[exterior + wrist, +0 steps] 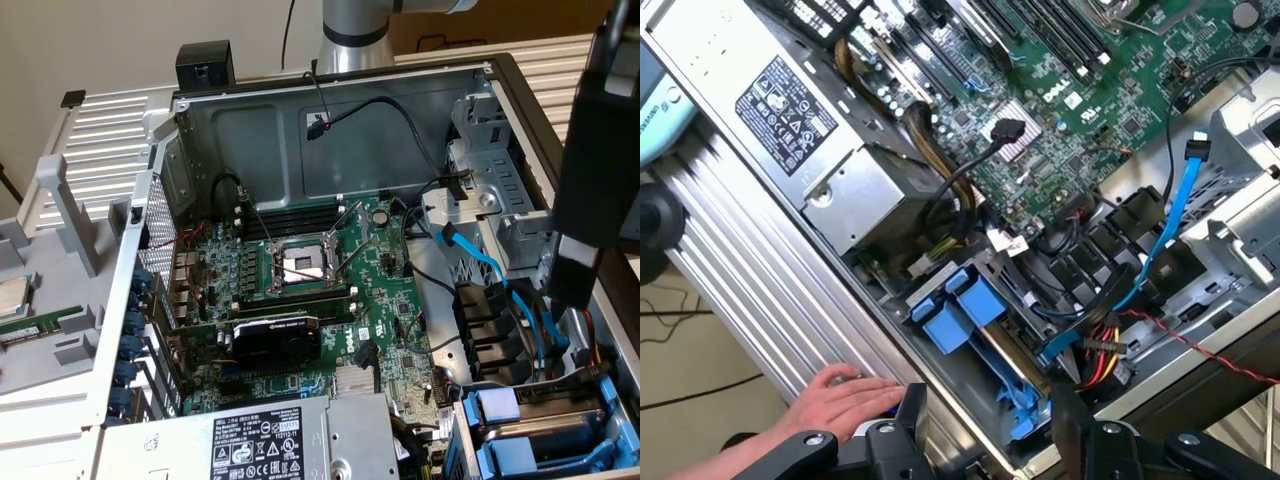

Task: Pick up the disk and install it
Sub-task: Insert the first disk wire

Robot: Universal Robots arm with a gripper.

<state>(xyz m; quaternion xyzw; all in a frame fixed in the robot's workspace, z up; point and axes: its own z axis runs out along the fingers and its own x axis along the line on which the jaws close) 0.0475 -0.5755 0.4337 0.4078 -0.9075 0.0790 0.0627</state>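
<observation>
My gripper hangs open over the drive bay corner of the open computer case, with nothing between its black fingers. It also shows as a dark blurred shape at the exterior view's right. Below it, two blue-railed drive trays sit in the bay, with a grey metal drive between the rails. No label shows, so I cannot tell whether either tray carries the disk.
A person's hand rests on the ribbed metal tabletop beside one finger. Blue and red cables run close to the bay. The power supply, the motherboard and a loose processor chip are also there.
</observation>
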